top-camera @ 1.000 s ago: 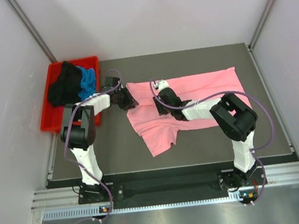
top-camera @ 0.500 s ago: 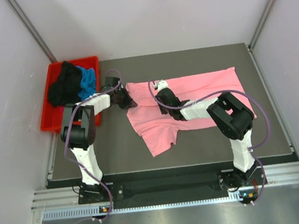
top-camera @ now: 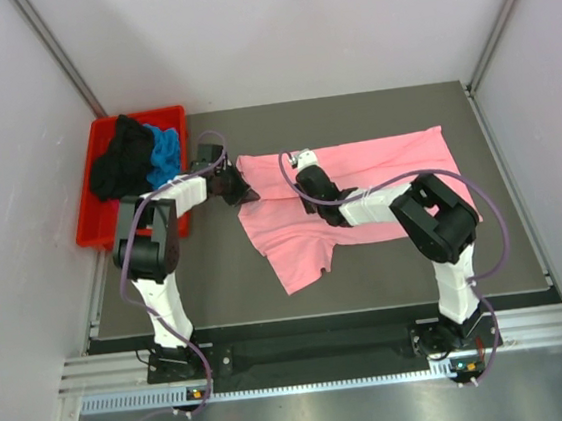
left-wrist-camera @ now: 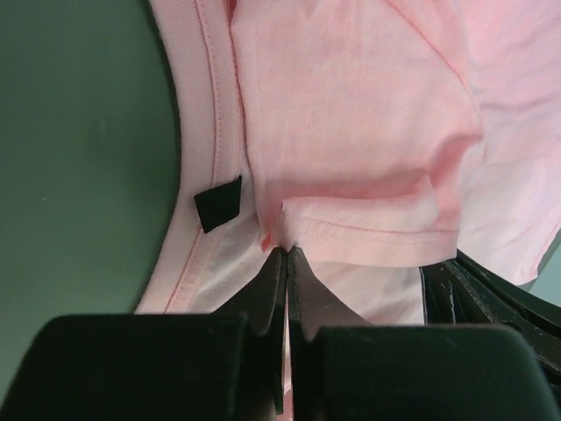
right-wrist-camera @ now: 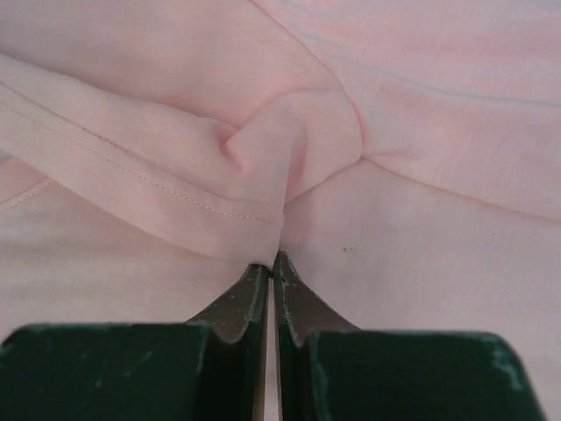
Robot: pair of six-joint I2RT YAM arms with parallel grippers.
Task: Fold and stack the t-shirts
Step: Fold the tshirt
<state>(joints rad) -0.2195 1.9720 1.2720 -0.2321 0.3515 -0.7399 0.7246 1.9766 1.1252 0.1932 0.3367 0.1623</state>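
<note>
1. The dark tabletop [top-camera: 218, 277] carries the work, with both arms reaching over it from the near edge.
2. The pink t-shirt [top-camera: 387, 164] lies spread and partly bunched across the far middle and right of the tabletop. One flap trails toward the near side.
3. The red bin [top-camera: 87, 231] sits at the far left corner, on the tabletop.
4. A black t-shirt [top-camera: 120, 162] is heaped in the bin, touching a blue t-shirt [top-camera: 164, 152] crumpled on its right.
5. The left fingers [left-wrist-camera: 270, 294] are clenched on the pink t-shirt at its left end, pinching a hemmed fold just beside the collar.
6. The right fingers [right-wrist-camera: 241, 303] are clenched on the same shirt farther right, pinching a puckered fold along a stitched hem.
7. A small black tag [left-wrist-camera: 218, 202] shows inside the collar, near the left fingers.
</note>
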